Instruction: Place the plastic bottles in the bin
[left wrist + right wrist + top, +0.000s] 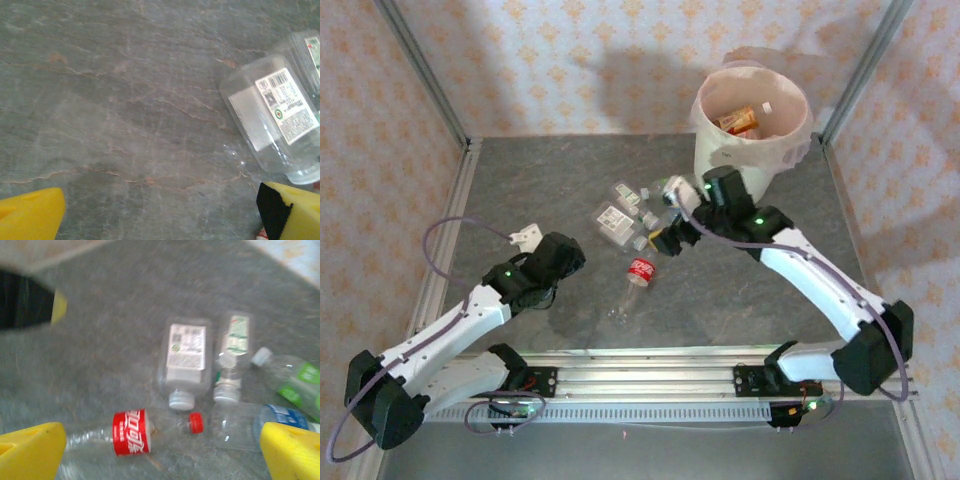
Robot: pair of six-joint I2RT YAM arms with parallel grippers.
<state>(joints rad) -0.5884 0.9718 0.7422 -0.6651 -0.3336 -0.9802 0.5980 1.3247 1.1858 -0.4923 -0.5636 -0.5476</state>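
Yellow fingers of my left gripper stand wide apart and hold nothing, low over bare desk toward its left edge. A flat clear bottle lies just beyond the right-hand finger. My right gripper is also spread wide and empty, near the middle of the desk. A red-label bottle lies on its side between its fingers in the wrist view. Beyond lie more loose bottles: two clear ones with white labels, a green-label bottle and a blue-label bottle. The bin stands at the far right corner, with an orange bottle inside.
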